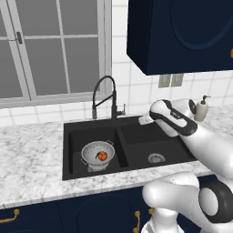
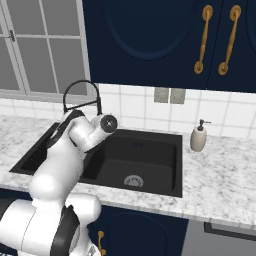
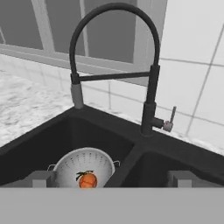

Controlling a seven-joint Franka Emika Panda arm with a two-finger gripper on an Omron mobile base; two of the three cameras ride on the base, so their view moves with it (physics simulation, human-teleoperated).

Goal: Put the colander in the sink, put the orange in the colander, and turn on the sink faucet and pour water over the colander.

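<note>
Below the wide-open, empty end effector point(image 3: 111, 178), the orange point(image 3: 88, 180) sits in the colander point(image 3: 83, 166), left basin.

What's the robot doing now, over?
Gripper open, empty, facing faucet. Orange in colander, left basin of sink. Lever unblocked.

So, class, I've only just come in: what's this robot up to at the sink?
The colander sits in the left basin of the black sink, with the orange inside it. The gripper is open and holds nothing. It faces the sink faucet, whose small side lever points up. No water can be seen running, so turning on the faucet is probably the step left. A soap dispenser stands on the counter to the right.
</note>
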